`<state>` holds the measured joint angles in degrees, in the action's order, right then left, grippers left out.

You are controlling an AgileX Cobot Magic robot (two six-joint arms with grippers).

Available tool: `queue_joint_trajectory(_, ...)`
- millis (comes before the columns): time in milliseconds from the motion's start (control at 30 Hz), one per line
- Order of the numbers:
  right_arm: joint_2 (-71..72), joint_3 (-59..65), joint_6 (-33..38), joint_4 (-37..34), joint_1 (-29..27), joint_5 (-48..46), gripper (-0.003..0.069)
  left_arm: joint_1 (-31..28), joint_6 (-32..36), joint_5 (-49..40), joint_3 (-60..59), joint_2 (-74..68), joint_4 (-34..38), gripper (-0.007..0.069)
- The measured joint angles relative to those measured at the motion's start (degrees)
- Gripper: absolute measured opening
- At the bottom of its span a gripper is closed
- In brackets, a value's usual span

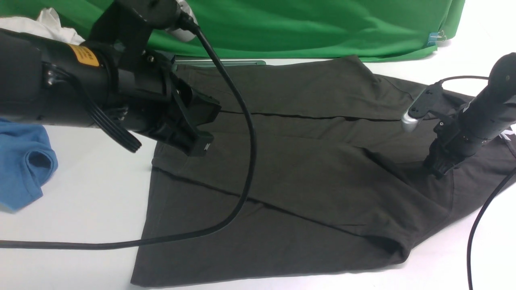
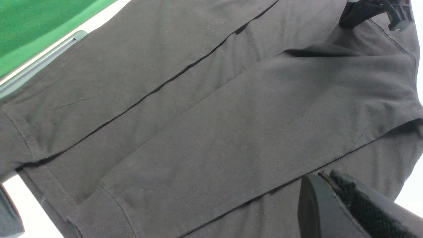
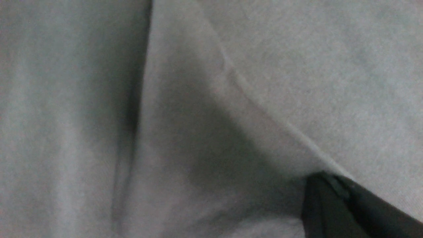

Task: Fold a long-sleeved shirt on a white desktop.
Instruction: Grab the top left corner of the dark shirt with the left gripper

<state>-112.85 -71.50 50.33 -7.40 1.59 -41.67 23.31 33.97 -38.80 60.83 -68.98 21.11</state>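
Note:
The long-sleeved shirt [image 1: 306, 173] lies spread on the white desktop [image 1: 80, 201], dark brownish-charcoal, with both sleeves laid across its body. My left gripper [image 1: 203, 147] hangs shut and empty above the shirt's left edge; in the left wrist view its closed fingertips [image 2: 325, 175] hover over the folded sleeves [image 2: 198, 115]. My right gripper [image 1: 435, 171] is down on the shirt's right side, near the shoulder. In the right wrist view its jaws [image 3: 325, 177] are closed where a raised ridge of the fabric [image 3: 297, 66] meets their tips.
A blue shirt [image 1: 24, 165] lies crumpled at the desk's left edge. A green cloth backdrop [image 1: 302, 28] hangs behind, with a white cloth [image 1: 44, 24] at the back left. The left arm's black cable [image 1: 242, 161] drapes over the shirt; another cable [image 1: 479, 225] trails at the right.

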Motion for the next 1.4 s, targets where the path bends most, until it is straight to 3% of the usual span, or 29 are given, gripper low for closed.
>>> queue_joint_trajectory(733, 2.0, 0.5, -8.8, 2.3, 0.0, 3.4, 0.0033, 0.0, 0.0, 0.0, 0.0, 0.0, -0.7, 0.0015)
queue_joint_trajectory(833, 2.0, 0.5, -9.4, 3.9, 0.0, 3.1, 0.0105, 0.0, 0.0, 0.0, 0.0, 0.0, -0.8, 0.0015)
queue_joint_trajectory(900, 2.0, 0.5, -7.9, 4.9, -0.4, 3.0, 0.026, 0.0, 0.0, 0.0, 0.0, 0.0, -0.8, 0.0015)
queue_joint_trajectory(933, 2.0, 0.5, -7.7, 4.9, -0.3, 3.0, 0.0287, 0.0, 0.0, 0.0, 0.0, 0.0, -0.8, 0.0015)
queue_joint_trajectory(967, 2.0, 0.5, -7.0, 5.1, -0.6, 3.4, 0.039, 0.0, 0.0, 0.0, 0.0, 0.0, -0.9, 0.0015)
queue_joint_trajectory(1000, 2.0, 0.5, -6.7, 5.1, -0.7, 3.6, 0.0401, 0.0, 0.0, 0.0, 0.0, 0.0, -0.9, 0.0015)
queue_joint_trajectory(1033, 2.0, 0.5, -6.0, 5.2, -1.1, 4.6, 0.048, 0.0, 0.0, 0.0, 0.0, 0.0, -0.9, 0.0015)
queue_joint_trajectory(1067, 2.0, 0.5, -5.6, 5.3, -1.4, 5.0, 0.0503, 0.0, 0.0, 0.0, 0.0, 0.0, -0.9, 0.0015)
queue_joint_trajectory(1233, 1.1, 0.5, -4.3, 5.3, -2.6, 5.5, 0.048, 0.0, 0.0, 0.0, 0.0, 0.0, -0.9, 0.0015)
queue_joint_trajectory(1400, 0.6, 0.5, -3.7, 4.2, -2.7, 3.8, 0.0367, 0.0, 0.0, 0.0, 0.0, 0.0, -0.9, 0.0017)
